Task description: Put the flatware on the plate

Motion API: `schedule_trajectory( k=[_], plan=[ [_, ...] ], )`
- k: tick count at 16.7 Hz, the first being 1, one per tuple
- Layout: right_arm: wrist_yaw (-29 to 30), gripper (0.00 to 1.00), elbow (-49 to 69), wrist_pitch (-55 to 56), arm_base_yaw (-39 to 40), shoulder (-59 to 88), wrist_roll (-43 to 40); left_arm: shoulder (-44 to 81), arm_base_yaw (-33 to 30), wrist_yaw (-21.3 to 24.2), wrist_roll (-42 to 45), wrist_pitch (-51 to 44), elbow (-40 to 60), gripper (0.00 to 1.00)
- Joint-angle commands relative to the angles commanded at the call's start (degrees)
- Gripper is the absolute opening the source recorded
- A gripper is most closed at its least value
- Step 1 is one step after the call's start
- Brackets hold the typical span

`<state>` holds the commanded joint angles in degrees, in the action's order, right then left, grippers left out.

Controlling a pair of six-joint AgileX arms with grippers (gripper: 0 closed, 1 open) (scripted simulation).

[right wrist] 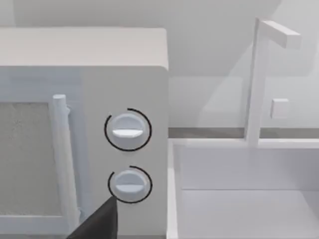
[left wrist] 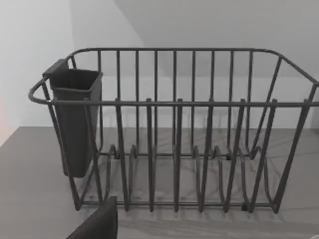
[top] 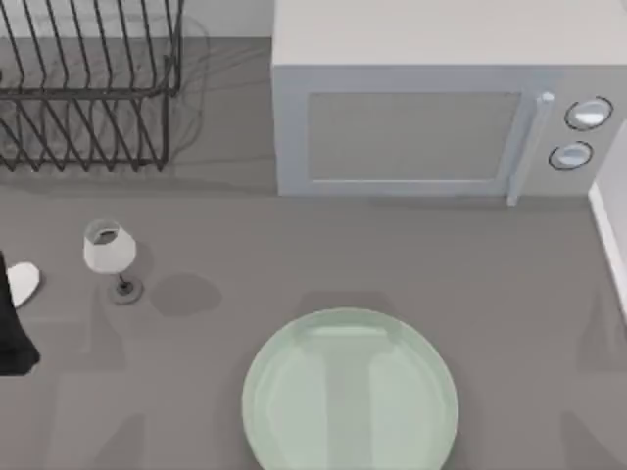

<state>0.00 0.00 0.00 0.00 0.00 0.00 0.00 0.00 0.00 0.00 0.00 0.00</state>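
A: Where's the flatware (top: 24,282)?
B: At the tabletop's (top: 411,255) far left edge, white bowl peeking beside the left end effector (top: 14,328); its grip, I can't tell.
A: And the plate (top: 350,392)?
B: Front centre, well apart. A stemmed glass (top: 110,257) stands near the flatware.

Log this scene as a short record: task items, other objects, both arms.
flatware: white bowl at the table's left edge, partly hidden by the left arm
plate: pale green, front centre, nothing on it
stemmed glass: upright, right of the flatware
dish rack: back left
microwave: back right, door shut
left arm: at left edge
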Motion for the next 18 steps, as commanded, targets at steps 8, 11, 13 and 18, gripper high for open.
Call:
schedule_trajectory(
  k=[8,11,13,18],
  plan=[
    [0.0,1.0,0.0,0.0,0.0,0.0,0.0,12.9,2.9,0.0,10.0,-9.3,10.9,1.0],
    [0.0,1.0,0.0,0.0,0.0,0.0,0.0,27.1,5.5,-0.1,19.1,-18.2,20.9,1.0],
    [0.0,1.0,0.0,0.0,0.0,0.0,0.0,38.3,7.5,-0.1,25.8,-25.0,28.4,1.0],
    [0.0,1.0,0.0,0.0,0.0,0.0,0.0,66.8,12.3,0.0,42.9,-41.8,47.0,1.0]
  ],
)
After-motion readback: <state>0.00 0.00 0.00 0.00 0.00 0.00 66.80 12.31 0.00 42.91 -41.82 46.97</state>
